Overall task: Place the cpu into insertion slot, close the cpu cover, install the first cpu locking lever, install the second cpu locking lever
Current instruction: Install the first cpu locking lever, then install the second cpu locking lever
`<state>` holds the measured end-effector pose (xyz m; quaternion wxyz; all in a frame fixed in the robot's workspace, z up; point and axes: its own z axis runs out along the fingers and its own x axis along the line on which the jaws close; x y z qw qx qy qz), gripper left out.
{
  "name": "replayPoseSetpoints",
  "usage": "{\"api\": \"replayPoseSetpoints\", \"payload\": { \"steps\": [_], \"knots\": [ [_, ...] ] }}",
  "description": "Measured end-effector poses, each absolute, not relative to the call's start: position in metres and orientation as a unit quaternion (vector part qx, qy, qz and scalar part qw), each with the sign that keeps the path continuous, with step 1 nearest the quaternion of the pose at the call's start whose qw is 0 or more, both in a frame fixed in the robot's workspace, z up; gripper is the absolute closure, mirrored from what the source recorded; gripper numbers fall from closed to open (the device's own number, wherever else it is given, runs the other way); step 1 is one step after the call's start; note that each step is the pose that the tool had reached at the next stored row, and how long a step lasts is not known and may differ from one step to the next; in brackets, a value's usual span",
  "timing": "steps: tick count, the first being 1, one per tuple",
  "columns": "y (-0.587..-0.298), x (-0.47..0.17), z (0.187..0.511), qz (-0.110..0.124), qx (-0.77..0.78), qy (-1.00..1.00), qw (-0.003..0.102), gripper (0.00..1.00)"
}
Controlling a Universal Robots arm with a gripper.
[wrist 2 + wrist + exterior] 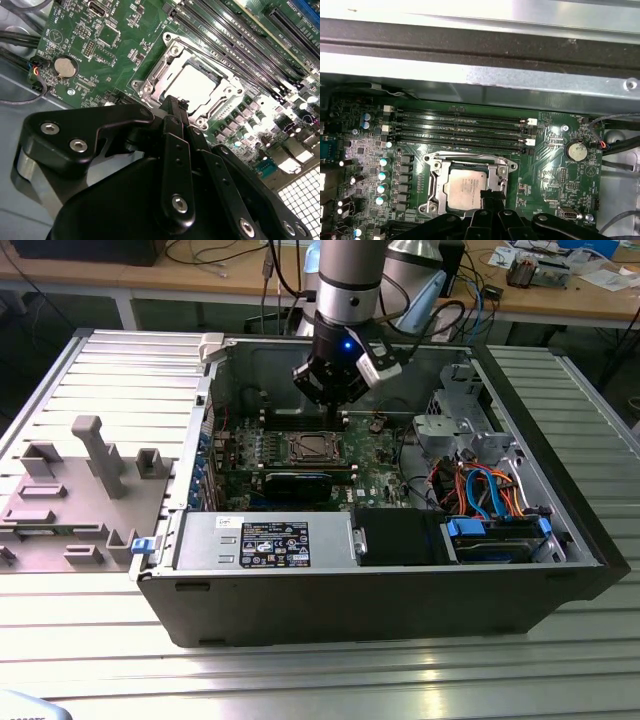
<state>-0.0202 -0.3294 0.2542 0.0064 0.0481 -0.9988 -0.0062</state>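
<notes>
The cpu [466, 187] [200, 82] lies flat in the insertion slot [310, 448] on the green board, its dull silver top showing. The cpu cover [436, 180] [159, 76], a silvery frame, lies down around it. My gripper [492, 196] [175, 106] hangs just above the socket's near edge with its black fingers shut together, and I see nothing between them. In the exterior view the gripper [328, 405] sits inside the open computer case, right over the socket.
Long memory slots [460, 130] run beside the socket. A coin battery [576, 151] [65, 67] sits further off on the board. A black expansion card [295, 485], a power supply [265, 540] and a cabled drive cage [490, 495] fill the case. A grey fixture [80, 490] stands on the exterior view's left.
</notes>
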Motion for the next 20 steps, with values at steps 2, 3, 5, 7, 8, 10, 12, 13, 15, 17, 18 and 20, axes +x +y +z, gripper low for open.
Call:
{"api": "replayPoseSetpoints", "payload": {
  "steps": [2, 3, 5, 7, 8, 10, 12, 13, 15, 17, 18, 20],
  "knots": [
    [-0.331, -0.02, 0.255, -0.006, 0.048, -0.999, 0.006, 0.89],
    [-0.337, -0.02, 0.254, -0.006, 0.048, -0.999, 0.006, 0.89],
    [-0.354, -0.02, 0.254, -0.006, 0.047, -0.999, 0.006, 0.89],
    [-0.359, -0.02, 0.254, -0.007, 0.044, -0.999, 0.006, 0.89],
    [-0.36, -0.02, 0.254, -0.007, 0.041, -0.999, 0.006, 0.89],
    [-0.361, -0.02, 0.254, -0.007, 0.037, -0.999, 0.006, 0.89],
    [-0.363, -0.02, 0.254, -0.008, 0.032, -0.999, 0.006, 0.89],
    [-0.364, -0.02, 0.254, -0.01, 0.031, -0.999, 0.006, 0.89],
    [-0.37, -0.02, 0.254, -0.02, 0.03, -0.999, 0.006, 0.89],
    [-0.373, -0.02, 0.253, -0.034, 0.03, -0.999, 0.005, 0.89],
    [-0.374, -0.02, 0.254, -0.039, 0.03, -0.999, 0.005, 0.89],
    [-0.377, -0.02, 0.253, -0.056, 0.03, -0.998, 0.005, 0.89]
  ]
}}
